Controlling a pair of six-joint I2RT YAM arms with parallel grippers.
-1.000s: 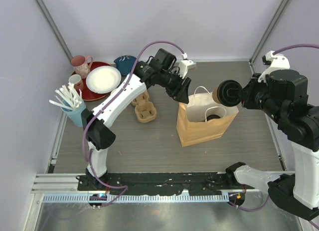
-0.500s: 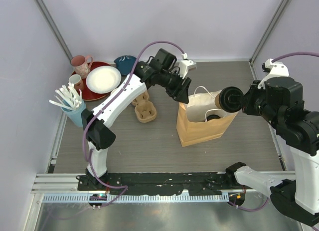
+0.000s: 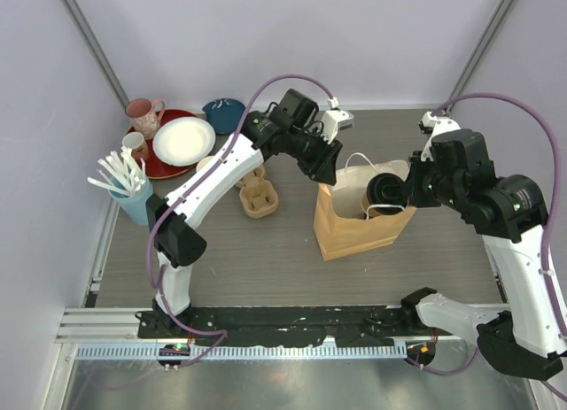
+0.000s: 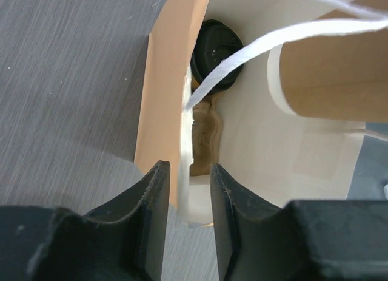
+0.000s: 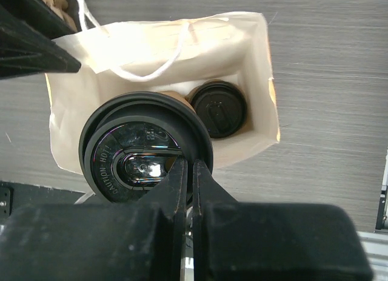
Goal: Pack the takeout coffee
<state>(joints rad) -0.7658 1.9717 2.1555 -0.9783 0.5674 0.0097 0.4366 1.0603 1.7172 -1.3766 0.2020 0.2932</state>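
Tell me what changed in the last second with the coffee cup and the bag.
The right fingers, pinching the lidded cup, swung in and lowered it from beside the paper bag to its open mouth. Unchanged: the left fingers are open around the bag's rim, and the other lidded cup sits inside.

The paper bag [image 3: 354,237] is matt kraft brown outside, white inside — its handle [image 4: 267,49] white twisted cord. The held cup [image 5: 145,162] has a glossy black plastic lid and a smooth tan paper wall; the cup in the bag [image 5: 219,108] shows a duller black lid. The desk [image 3: 266,268] is matt grey wood grain.
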